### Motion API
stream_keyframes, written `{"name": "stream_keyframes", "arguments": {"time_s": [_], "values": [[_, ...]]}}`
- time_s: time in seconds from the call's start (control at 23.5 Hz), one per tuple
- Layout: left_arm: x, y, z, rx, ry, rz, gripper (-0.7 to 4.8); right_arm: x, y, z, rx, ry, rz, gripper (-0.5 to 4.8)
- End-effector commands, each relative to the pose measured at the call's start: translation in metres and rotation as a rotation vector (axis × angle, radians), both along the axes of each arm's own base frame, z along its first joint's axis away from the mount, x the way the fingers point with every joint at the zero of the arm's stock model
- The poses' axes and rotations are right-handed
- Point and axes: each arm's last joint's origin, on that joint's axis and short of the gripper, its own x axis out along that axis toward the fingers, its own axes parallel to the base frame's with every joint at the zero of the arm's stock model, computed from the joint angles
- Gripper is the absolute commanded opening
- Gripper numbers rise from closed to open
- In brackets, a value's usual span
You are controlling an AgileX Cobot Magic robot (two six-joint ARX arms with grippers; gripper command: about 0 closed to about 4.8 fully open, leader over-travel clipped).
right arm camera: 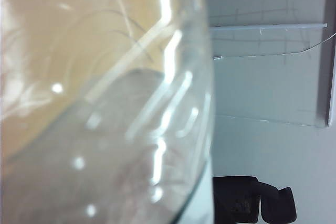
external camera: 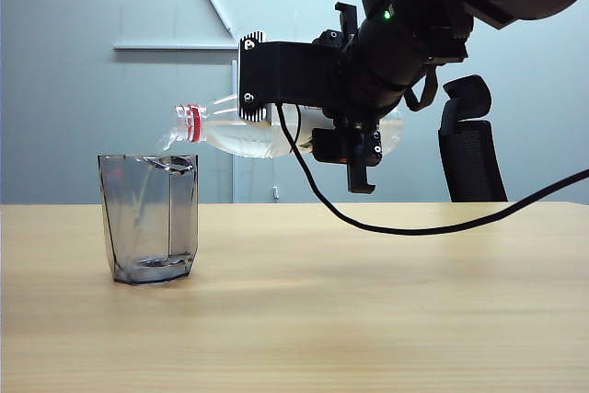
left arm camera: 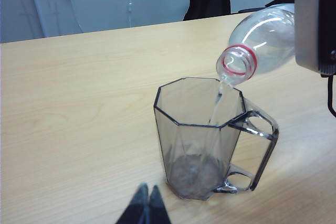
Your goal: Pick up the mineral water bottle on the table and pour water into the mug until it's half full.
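Your right gripper [external camera: 345, 140] clamps the bottle [external camera: 248, 131] near level, mouth over the mug [external camera: 149, 218], water [left arm camera: 216, 103] streaming in. Your left gripper [left arm camera: 145, 205] sits closed beside the mug.

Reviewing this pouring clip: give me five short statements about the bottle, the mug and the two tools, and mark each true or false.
1. The bottle is tipped almost level, mouth over the mug. True.
2. The bottle's cap is on. False: the mouth is open and water runs from it.
3. The mug is already half full. False: only a shallow layer lies at its bottom.
4. The mug has a handle. True: the left wrist view shows one on its side.
5. The left tool holds the mug. False: its fingers are together above the table, short of the mug; the right tool holds the bottle.
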Motion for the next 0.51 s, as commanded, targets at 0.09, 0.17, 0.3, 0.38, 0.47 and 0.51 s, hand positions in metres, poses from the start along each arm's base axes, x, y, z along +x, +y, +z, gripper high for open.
{"name": "stream_keyframes", "arguments": {"time_s": [0.09,0.17,0.3,0.38,0.47,0.51], "values": [[0.0000,-0.0001,0.0021,-0.010,-0.012,-0.004,-0.02,0.0016,0.0013,0.0124,0.053,-0.066,-0.006,2.51],[0.0000,-0.0001,0.0021,-0.010,-0.012,-0.004,-0.02,0.0017,0.0014,0.0131,0.058,-0.071,-0.007,2.51],[0.0000,-0.0001,0.0021,-0.010,-0.012,-0.004,-0.02,0.0017,0.0014,0.0137,0.062,-0.076,-0.007,2.51],[0.0000,-0.0001,0.0021,-0.010,-0.012,-0.004,-0.02,0.0019,0.0011,0.0138,0.062,-0.077,-0.011,2.52],[0.0000,-0.0001,0.0021,-0.010,-0.012,-0.004,-0.02,0.0023,0.0007,0.0138,0.062,-0.077,-0.013,2.51],[0.0000,-0.0001,0.0021,-0.010,-0.012,-0.004,-0.02,0.0024,0.0005,0.0138,0.061,-0.077,-0.015,2.51]]}}
